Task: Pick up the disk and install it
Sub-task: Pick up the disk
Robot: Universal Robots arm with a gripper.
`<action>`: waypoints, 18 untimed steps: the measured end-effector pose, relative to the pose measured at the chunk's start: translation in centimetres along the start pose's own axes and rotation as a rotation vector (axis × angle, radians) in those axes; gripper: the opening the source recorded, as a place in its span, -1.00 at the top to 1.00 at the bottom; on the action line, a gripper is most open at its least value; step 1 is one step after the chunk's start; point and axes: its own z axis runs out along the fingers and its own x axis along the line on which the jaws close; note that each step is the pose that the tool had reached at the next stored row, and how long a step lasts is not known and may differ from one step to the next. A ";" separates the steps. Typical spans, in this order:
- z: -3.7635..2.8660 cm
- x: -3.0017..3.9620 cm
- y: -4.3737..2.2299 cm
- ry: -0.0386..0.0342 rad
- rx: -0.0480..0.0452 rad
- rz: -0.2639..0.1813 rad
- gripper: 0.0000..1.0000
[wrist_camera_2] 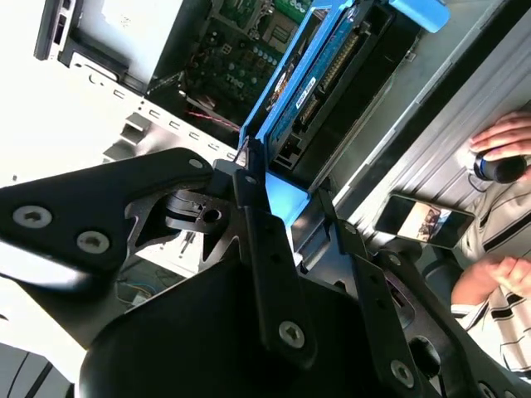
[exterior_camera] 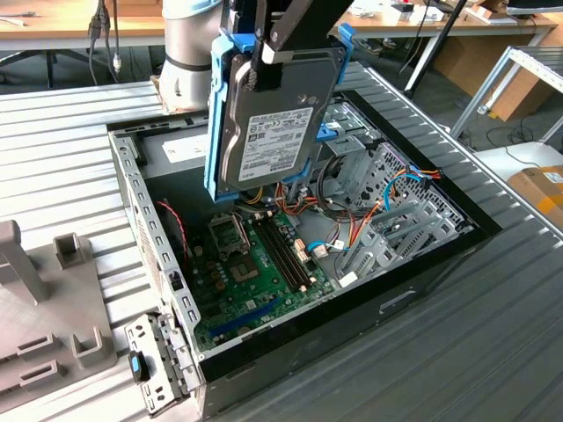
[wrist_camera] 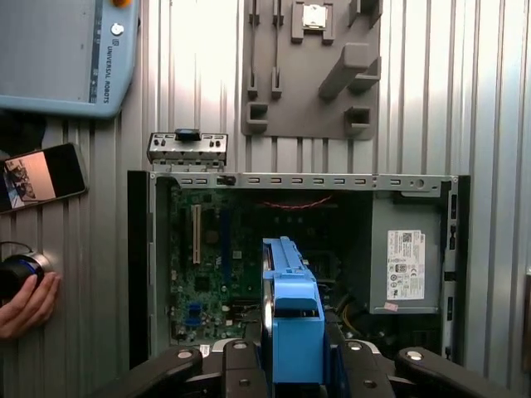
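Rails of bright blue plastic edged the disk (exterior_camera: 277, 123), which hung upright on its narrow end above the open computer case (exterior_camera: 440, 264), its labelled face turned toward the exterior view. The gripper (exterior_camera: 281, 48) was clamped on the disk's upper end, one black finger pressed against each broad side, as both wrist views showed (wrist_camera: 294, 365) (wrist_camera_2: 286, 203). In the first wrist view the disk (wrist_camera: 290, 319) appeared edge-on, over the motherboard (wrist_camera: 207, 257) and beside the power supply (wrist_camera: 406, 265). Its lower end seemed to sit just above the case's rim, clear of the boards, though the angle made this hard to judge. The grey drive cage (exterior_camera: 413, 220) stood in the case toward the exterior view's right. The case rested on a ribbed metal table (exterior_camera: 70, 141), with a grey fixture plate (exterior_camera: 44, 299) beside it. A teach pendant (wrist_camera: 58, 50), a phone (wrist_camera: 37, 178) and a person's hand (wrist_camera: 29, 303) lay on the table to the left of the case in the first wrist view.
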 end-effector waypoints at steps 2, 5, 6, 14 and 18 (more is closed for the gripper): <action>-0.01 0.38 -0.06 0.0000 0.0001 0.000 0.27; -0.06 1.75 -0.24 0.0000 0.0000 0.000 0.27; -0.07 2.09 -0.28 0.0000 0.0000 0.000 0.27; -0.14 4.17 -0.42 0.0000 0.0000 0.000 0.27; -0.11 4.19 -0.90 -0.0001 0.0010 -0.007 0.27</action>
